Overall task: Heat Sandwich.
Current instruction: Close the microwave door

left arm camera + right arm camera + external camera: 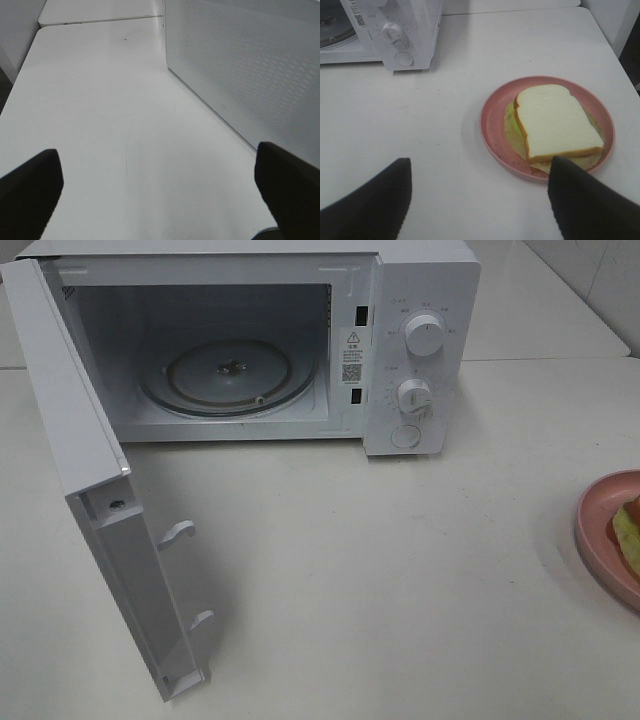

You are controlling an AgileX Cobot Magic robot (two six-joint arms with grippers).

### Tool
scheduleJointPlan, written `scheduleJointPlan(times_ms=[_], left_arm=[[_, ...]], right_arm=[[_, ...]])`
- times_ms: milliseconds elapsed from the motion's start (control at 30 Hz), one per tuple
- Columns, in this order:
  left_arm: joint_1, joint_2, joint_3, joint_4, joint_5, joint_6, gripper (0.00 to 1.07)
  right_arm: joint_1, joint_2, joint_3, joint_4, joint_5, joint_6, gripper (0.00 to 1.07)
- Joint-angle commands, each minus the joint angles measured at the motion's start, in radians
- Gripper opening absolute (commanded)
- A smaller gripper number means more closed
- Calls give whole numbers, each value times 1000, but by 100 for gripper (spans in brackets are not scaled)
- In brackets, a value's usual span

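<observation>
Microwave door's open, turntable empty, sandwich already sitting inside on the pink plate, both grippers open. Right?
One thing is wrong: the sandwich is not inside. The right wrist view shows it on the pink plate out on the table, off to the side of the microwave. The rest holds: door open, turntable empty, both grippers open.

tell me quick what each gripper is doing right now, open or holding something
left gripper: open, holding nothing.
right gripper: open, holding nothing, near the sandwich.
</observation>
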Motion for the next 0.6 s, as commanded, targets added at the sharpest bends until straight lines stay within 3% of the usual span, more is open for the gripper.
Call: scheduleJointPlan(times_ms=[33, 233, 367, 600], left_arm=[[2, -20, 4, 3, -5, -3, 99], [2, -20, 4, -7, -6, -18, 99], [2, -18, -22, 6, -53, -64, 97], [2, 31, -28, 12, -175, -64, 89]], right_arm=[[-5, -29, 2, 1, -1, 0, 73], [-5, -29, 2, 1, -1, 0, 73], [-5, -29, 2, 1, -1, 0, 73], [-5, -29, 2, 1, -1, 0, 73]])
